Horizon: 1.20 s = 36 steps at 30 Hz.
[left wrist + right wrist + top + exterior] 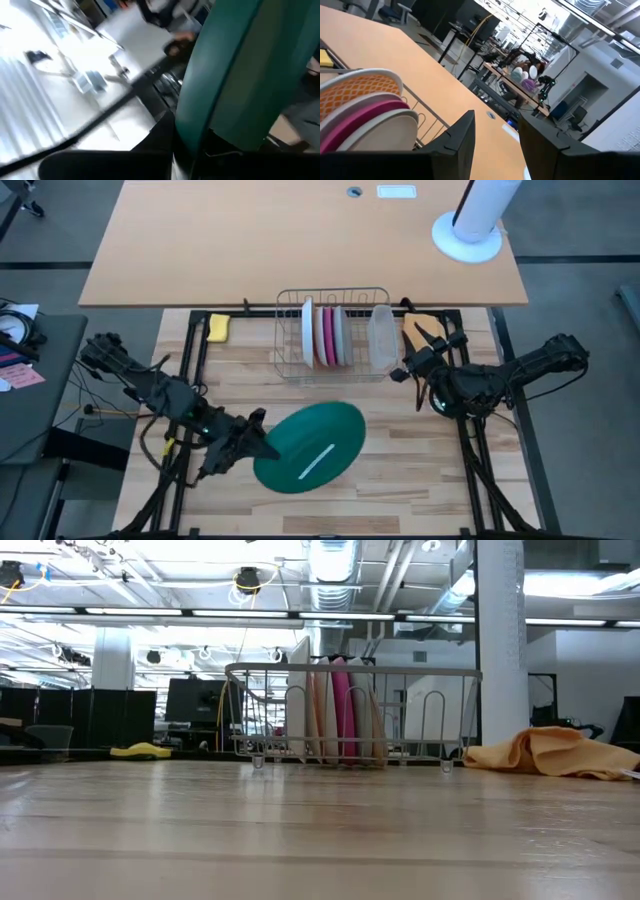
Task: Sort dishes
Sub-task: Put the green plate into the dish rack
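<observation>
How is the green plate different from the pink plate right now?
The green plate is dark green; the pink plate is magenta. The green plate is out in front of the dish rack, gripped at its edge by the left hand, while the pink plate stands on edge in the rack between other plates, held by no hand. Both are round, but the green one looks larger.

Overhead and table-level views share the rack; wrist cameras look close

Bright overhead strip lights — left wrist view blurred
</observation>
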Each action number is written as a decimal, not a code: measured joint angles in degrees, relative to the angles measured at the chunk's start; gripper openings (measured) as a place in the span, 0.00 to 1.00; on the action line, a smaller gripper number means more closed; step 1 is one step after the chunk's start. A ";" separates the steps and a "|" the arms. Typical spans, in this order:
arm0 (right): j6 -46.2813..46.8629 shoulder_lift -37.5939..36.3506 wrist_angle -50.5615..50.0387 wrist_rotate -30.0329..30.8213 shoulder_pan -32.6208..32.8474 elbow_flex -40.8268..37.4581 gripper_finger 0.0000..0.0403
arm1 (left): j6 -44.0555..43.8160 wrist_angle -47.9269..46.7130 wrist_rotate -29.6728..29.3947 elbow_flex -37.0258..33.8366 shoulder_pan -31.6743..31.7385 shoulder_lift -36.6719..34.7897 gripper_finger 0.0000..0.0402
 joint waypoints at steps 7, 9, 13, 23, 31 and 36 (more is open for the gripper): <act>-0.47 0.02 -0.42 -0.09 0.03 0.00 0.37 | 2.06 0.02 12.34 0.03 0.00 -1.93 0.03; -0.62 0.02 -0.42 -0.11 0.03 0.00 0.37 | 2.05 0.04 14.47 0.09 0.00 -2.14 0.03; -0.88 0.02 -0.42 -0.17 0.03 0.00 0.37 | 2.10 -0.18 15.25 0.09 0.00 -2.10 0.03; -1.26 0.04 -0.42 -0.30 0.03 0.00 0.37 | 0.92 -0.46 16.77 0.09 0.17 -2.10 0.03; -2.55 0.04 -0.42 -0.33 0.03 0.00 0.37 | -4.47 6.66 8.31 0.09 0.18 -2.06 0.03; -2.57 0.04 -0.42 -0.35 0.03 0.00 0.37 | -13.41 17.43 -1.43 0.09 1.27 -2.06 0.02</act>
